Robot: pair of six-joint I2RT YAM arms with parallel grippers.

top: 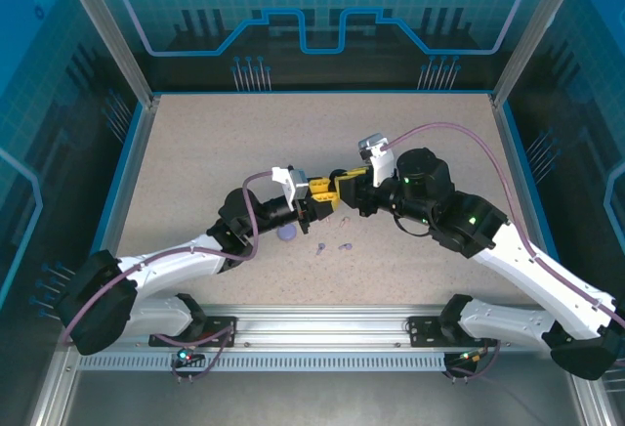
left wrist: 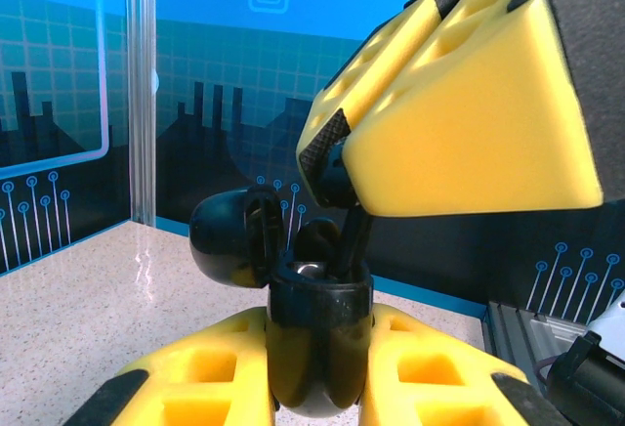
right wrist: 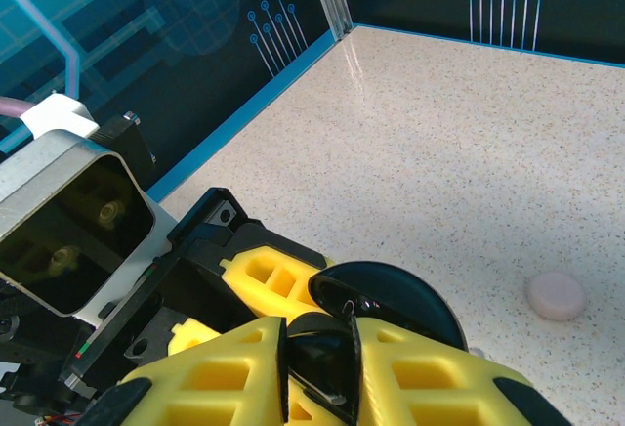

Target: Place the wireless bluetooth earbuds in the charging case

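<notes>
Both jaws are pinching in tight. The left gripper (left wrist: 317,372) is clamping the open black case (left wrist: 317,319) from both sides, mouth up, and the right gripper (right wrist: 320,346) is squeezing a black bud (left wrist: 349,226) between its pads.

What's bugging me: the bud is going in at a slant, so it could be catching on the rim instead of dropping into its socket. A push down from there could be twisting the case in the left grip, or flicking the bud out sideways.

The bud is hanging below the right fingertips with its lower end dipping into the case mouth, just beside the flipped-back lid (left wrist: 229,240) — I can't tell if it's seated.

Further out on the table, two lilac buds (top: 319,247) are lying loose near a lilac case (top: 286,234), and a pink case (right wrist: 555,296) is sitting well apart.
</notes>
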